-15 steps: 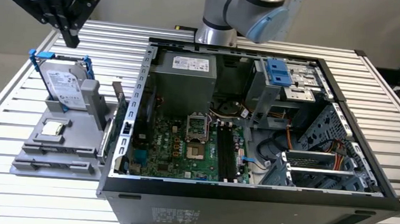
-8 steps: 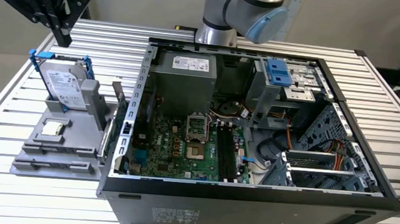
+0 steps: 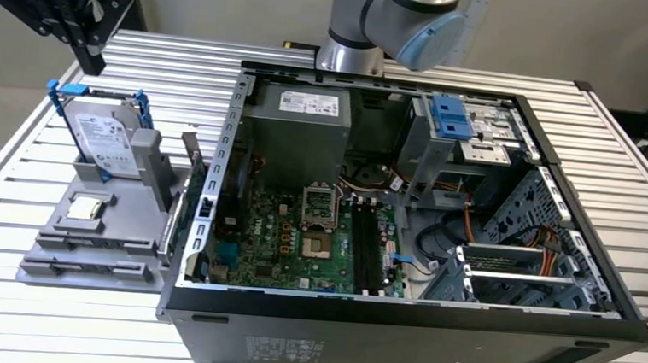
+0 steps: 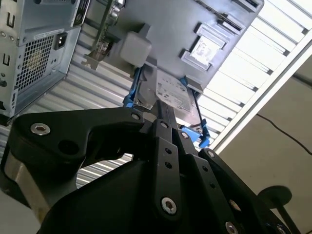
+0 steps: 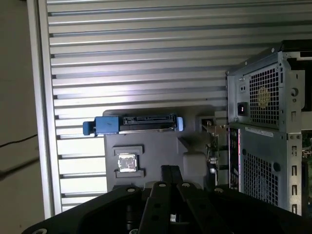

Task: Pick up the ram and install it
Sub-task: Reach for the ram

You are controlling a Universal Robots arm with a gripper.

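Tool [image 5: 170, 169] fingers together, empty, above the grey tray [image 3: 90, 259]. Ram [image 3: 192, 157] stands on edge in the low holders at the tray's front, left of centre in the exterior view. The pick wants jaws spread, square over its top edge. Hard drive [image 3: 104, 139] and case wall leave it room.

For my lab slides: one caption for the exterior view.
Gripper hangs above the gray parts holder carrying a hard drive and the upright ram, beside the open computer case on a slatted table.
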